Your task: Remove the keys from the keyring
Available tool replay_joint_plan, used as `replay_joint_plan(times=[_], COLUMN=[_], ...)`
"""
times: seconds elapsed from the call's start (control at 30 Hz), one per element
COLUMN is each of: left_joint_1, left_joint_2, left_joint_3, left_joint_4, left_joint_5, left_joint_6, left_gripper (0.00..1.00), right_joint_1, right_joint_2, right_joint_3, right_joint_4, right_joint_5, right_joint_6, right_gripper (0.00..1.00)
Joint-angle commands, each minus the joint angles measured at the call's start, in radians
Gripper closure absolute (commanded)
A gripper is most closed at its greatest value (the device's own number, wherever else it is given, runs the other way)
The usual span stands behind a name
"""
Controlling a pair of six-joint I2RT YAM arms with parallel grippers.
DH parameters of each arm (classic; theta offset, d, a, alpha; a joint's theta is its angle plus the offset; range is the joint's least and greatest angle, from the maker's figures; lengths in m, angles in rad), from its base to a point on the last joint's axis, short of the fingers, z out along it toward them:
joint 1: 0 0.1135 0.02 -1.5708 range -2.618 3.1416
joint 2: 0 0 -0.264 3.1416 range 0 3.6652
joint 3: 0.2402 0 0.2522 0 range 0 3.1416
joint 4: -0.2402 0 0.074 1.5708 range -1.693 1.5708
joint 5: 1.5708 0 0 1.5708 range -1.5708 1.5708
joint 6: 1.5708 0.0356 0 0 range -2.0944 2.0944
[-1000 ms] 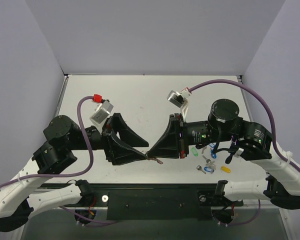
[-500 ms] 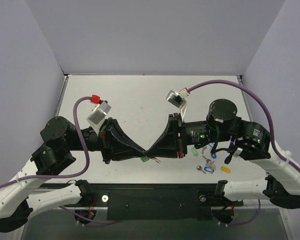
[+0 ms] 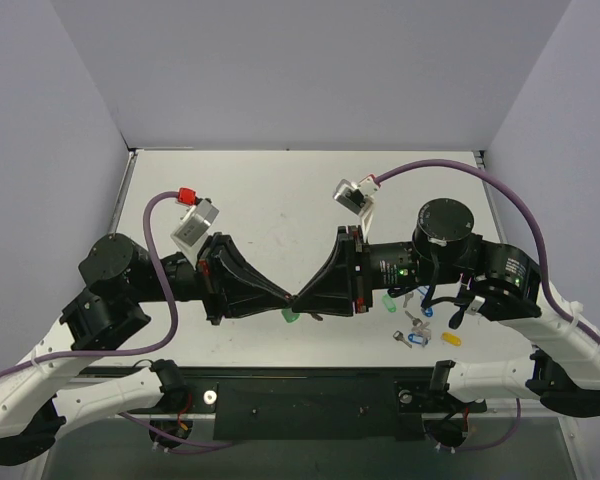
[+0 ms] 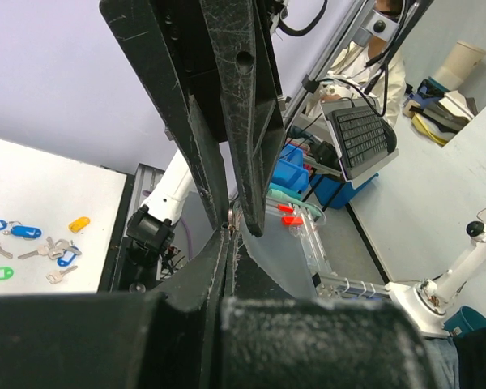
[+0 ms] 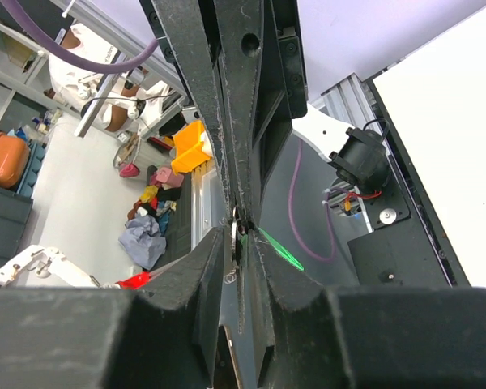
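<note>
Over the table's near middle my two grippers meet tip to tip. The left gripper (image 3: 290, 302) (image 4: 229, 233) is shut, and the thin silver keyring (image 4: 230, 216) sits right at its tips. The right gripper (image 3: 303, 300) (image 5: 241, 235) has a narrow gap between its pads. A thin silver key (image 5: 234, 236) stands edge-on in that gap. The green key tag hangs just below the meeting tips. Exactly where the ring sits in the left grip is hidden.
A small pile of loose keys (image 3: 412, 322) with green, blue and yellow tags lies on the white table (image 3: 280, 200) under the right arm; it also shows in the left wrist view (image 4: 32, 247). The black rail (image 3: 310, 395) runs along the near edge.
The left gripper has shut at the tips of the right one. The green key tag has come into view below them. The right jaws have parted a little.
</note>
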Motion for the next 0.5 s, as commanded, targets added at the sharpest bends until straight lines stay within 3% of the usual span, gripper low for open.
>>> replay_joint_plan(times=[0.0, 0.2, 0.23, 0.27, 0.3, 0.33, 0.37, 0.47], left_joint_1=[0.004, 0.004, 0.004, 0.003, 0.003, 0.004, 0.004, 0.004], left_joint_2=[-0.015, -0.022, -0.021, -0.028, -0.033, -0.044, -0.053, -0.076], left_joint_3=[0.001, -0.013, -0.013, -0.015, -0.018, -0.021, -0.021, -0.003], left_joint_4=[0.059, 0.069, 0.069, 0.072, 0.072, 0.075, 0.063, 0.012], left_joint_5=[-0.055, -0.074, -0.074, -0.081, -0.089, -0.100, -0.107, -0.153], left_joint_6=[-0.010, -0.022, -0.022, -0.024, -0.019, -0.018, -0.013, 0.013], left_gripper=[1.00, 1.00, 0.95, 0.87, 0.64, 0.56, 0.29, 0.25], right_joint_1=[0.009, 0.011, 0.011, 0.011, 0.011, 0.011, 0.011, 0.011], right_joint_2=[0.011, 0.014, 0.016, 0.014, 0.011, 0.008, 0.007, -0.004], right_joint_3=[0.022, 0.024, 0.020, 0.019, 0.017, 0.014, 0.014, 0.011], right_joint_4=[0.038, 0.043, 0.043, 0.043, 0.040, 0.038, 0.038, 0.035], right_joint_5=[0.012, 0.024, 0.026, 0.028, 0.031, 0.032, 0.035, 0.038], right_joint_6=[-0.001, 0.000, 0.000, 0.000, -0.001, -0.003, -0.004, -0.007], right_gripper=[0.87, 1.00, 1.00, 1.00, 1.00, 1.00, 1.00, 1.00])
